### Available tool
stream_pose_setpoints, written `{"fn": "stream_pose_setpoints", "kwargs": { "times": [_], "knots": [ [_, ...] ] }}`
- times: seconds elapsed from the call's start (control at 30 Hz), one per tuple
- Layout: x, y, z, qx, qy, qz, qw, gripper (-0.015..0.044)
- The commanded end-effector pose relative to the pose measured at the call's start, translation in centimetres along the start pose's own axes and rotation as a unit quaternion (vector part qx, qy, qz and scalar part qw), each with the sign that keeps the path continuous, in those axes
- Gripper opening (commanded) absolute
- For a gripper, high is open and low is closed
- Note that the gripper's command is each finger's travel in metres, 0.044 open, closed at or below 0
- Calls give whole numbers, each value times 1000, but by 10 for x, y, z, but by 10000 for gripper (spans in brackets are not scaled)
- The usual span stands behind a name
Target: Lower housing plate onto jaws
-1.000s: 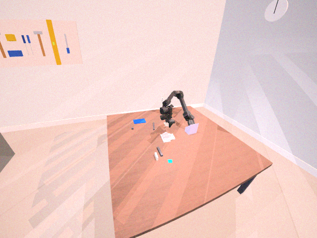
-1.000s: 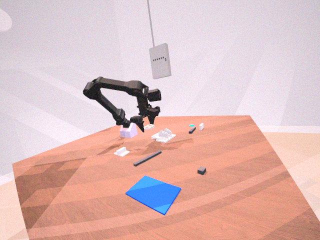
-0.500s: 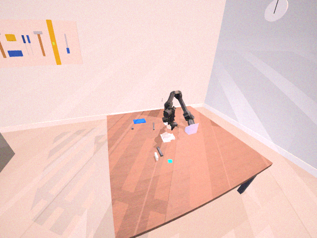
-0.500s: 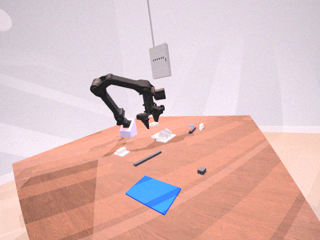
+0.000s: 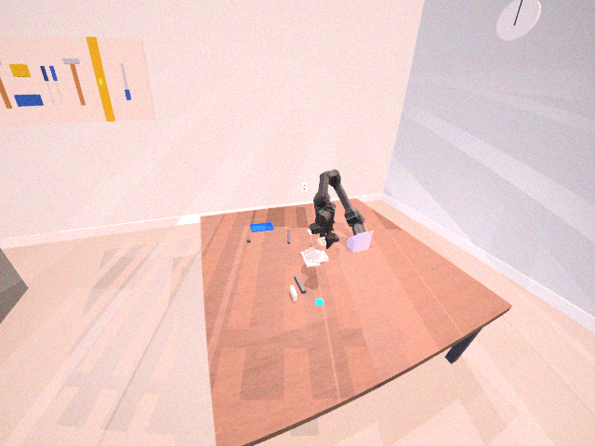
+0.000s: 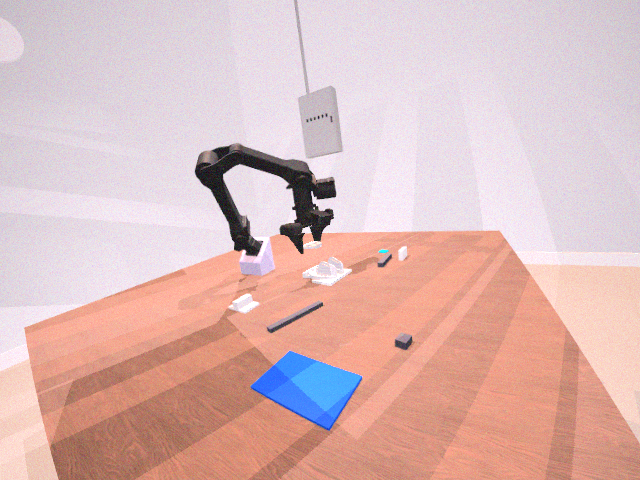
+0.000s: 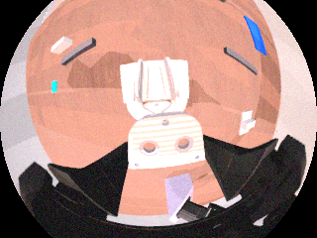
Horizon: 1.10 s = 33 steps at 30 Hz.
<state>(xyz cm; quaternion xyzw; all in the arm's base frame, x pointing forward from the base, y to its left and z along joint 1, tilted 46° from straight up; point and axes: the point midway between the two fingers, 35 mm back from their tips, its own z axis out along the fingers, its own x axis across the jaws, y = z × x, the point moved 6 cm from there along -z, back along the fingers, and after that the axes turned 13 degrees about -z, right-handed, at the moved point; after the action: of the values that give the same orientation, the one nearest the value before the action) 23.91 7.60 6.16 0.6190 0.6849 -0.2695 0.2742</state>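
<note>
The pale housing plate [image 5: 321, 241] [image 6: 312, 244] [image 7: 166, 151] has two large holes and is held in the air between the fingertips. My gripper [image 5: 320, 239] [image 6: 309, 245] [image 7: 165, 140] is shut on its two sides, with the fingers wide apart. The white base [image 5: 308, 262] [image 6: 323, 281] [image 7: 127, 79] lies on the table. Two upright jaws [image 6: 326, 268] [image 7: 140, 81] stand side by side on it. The plate is above the table and to the robot's side of the jaws, not over them. In the wrist view its far edge overlaps the base's near end. The pins and stubs are too small to tell.
A small white bracket [image 6: 242, 303] [image 7: 245, 124] lies beside the base, towards the blue tray [image 5: 261, 227] [image 6: 305, 387] [image 7: 255, 36]. Two dark bars [image 5: 299, 283] [image 6: 295, 316] [image 7: 79, 51], a white block [image 5: 293, 293] [image 6: 402, 253], a cyan square [image 5: 319, 301] and a dark cube [image 6: 403, 341] lie farther off.
</note>
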Motion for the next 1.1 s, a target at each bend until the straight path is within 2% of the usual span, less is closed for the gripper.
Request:
{"fn": "stream_pose_setpoints", "kwargs": {
  "times": [0.0, 1.07],
  "knots": [
    [4, 0, 1, 1, 0, 3, 1000, 351],
    [5, 0, 1, 1, 0, 10, 1000, 351]
  ]
}}
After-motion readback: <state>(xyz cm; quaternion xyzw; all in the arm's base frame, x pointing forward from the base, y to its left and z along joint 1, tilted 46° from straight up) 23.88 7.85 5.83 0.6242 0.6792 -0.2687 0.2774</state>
